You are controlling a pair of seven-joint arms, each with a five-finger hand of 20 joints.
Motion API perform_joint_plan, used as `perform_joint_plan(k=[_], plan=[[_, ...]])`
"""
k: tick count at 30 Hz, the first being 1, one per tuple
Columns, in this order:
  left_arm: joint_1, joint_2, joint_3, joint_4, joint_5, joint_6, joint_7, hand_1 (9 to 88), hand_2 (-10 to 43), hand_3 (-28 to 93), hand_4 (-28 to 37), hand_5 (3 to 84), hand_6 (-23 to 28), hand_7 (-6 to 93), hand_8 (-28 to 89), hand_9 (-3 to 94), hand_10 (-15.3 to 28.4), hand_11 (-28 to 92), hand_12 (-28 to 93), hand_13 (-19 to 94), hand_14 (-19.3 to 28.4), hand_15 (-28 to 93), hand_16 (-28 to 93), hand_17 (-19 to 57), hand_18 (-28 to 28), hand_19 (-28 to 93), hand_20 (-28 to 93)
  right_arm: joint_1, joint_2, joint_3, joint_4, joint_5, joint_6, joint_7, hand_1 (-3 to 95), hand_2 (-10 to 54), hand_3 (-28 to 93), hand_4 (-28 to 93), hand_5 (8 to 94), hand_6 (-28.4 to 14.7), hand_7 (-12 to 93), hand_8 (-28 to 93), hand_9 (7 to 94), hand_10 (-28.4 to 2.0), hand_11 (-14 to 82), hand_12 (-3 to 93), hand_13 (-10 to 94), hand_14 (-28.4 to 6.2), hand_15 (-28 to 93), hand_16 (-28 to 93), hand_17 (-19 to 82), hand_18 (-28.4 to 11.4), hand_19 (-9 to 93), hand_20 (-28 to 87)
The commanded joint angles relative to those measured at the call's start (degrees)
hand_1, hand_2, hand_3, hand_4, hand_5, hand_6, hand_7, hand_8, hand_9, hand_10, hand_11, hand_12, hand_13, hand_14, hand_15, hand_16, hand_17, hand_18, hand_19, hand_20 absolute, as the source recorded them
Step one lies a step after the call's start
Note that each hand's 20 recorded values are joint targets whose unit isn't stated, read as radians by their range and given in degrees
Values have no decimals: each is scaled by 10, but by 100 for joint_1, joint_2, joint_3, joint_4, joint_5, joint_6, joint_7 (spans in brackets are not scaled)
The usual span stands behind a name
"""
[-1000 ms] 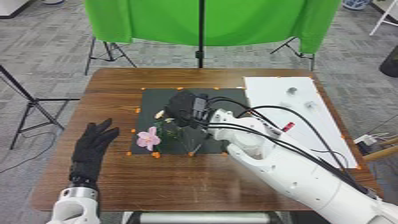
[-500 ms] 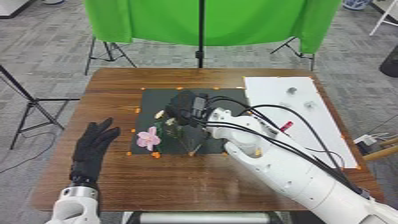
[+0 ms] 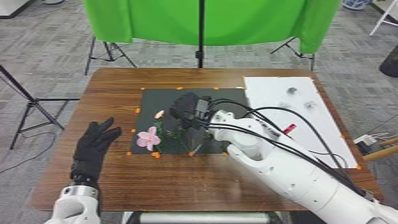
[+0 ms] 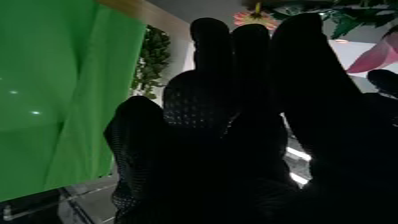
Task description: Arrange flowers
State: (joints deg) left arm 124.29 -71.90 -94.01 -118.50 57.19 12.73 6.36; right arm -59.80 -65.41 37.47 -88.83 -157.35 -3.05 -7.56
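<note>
Right hand (image 3: 186,108) (pinching or not, can't tell) near the pink flower (image 3: 148,136), left hand (image 3: 91,143) spread

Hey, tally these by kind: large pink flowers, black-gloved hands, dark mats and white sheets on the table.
Large pink flower: 1
Black-gloved hands, left hand and right hand: 2
Dark mat: 1
White sheet: 1
Total: 5
</note>
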Motion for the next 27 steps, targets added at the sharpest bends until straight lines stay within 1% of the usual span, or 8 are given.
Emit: perform_joint_plan(k=[1,5,10,14,17,19,22,27], plan=[[13,5,13,48,38,-83,-65,184,68,626,-283,450,61,53,-58,471,161,144,150,350,160,98,35,52,101,14,175,83,18,66,-74,64,-28,235,473,-95,602,-209,652,34,269,2,721,-116,193,190,829,-25,635,318,586,-110,932,578],[13,1,3,54,37,-66,-32,182,69,627,-283,447,59,53,-58,466,156,144,148,349,158,98,35,52,101,13,175,156,68,114,-17,-187,-212,-20,506,-95,594,-217,660,36,265,10,725,-114,196,193,828,-26,636,319,583,-112,932,578],[17,-12,15,62,27,-55,-16,183,69,626,-283,445,57,54,-58,467,156,146,147,351,158,98,34,52,101,13,174,126,47,195,47,-361,-491,-186,518,-95,603,-233,667,43,258,4,720,-108,195,194,824,-22,635,320,578,-112,932,577],[14,-16,12,61,25,-60,6,185,69,622,-283,446,59,54,-59,470,159,146,145,353,161,99,33,52,101,14,174,107,43,204,33,-502,-669,-319,504,-95,629,-234,654,44,248,-4,713,-108,196,195,821,-20,635,321,574,-113,932,577],[14,-17,4,64,21,-67,15,185,69,622,-283,447,61,54,-59,471,161,146,145,355,164,100,33,52,101,14,174,88,26,216,21,-565,-789,-339,481,-95,668,-238,635,41,230,-38,695,-109,192,195,816,-19,634,322,568,-113,932,574],[25,-20,4,59,15,-62,19,186,69,621,-283,449,62,53,-59,472,163,147,145,356,165,99,33,52,101,14,174,70,-8,236,58,-596,-797,-354,467,-95,688,-240,622,41,229,-108,686,-110,192,197,813,-19,635,323,565,-111,932,569],[27,-22,1,61,12,-79,19,184,68,626,-283,447,62,54,-58,470,163,146,144,355,166,98,31,52,102,13,173,51,-32,254,87,-654,-854,-380,461,-95,689,-240,613,38,231,-121,682,-111,191,197,812,-19,635,323,564,-112,932,570],[-2,-22,1,74,14,-73,13,183,69,626,-283,440,58,56,-57,462,157,149,143,348,162,96,29,52,102,13,172,10,-91,276,252,-705,-561,-419,465,-95,687,-243,619,40,232,-122,690,-110,189,198,812,-18,634,323,564,-113,932,569]])
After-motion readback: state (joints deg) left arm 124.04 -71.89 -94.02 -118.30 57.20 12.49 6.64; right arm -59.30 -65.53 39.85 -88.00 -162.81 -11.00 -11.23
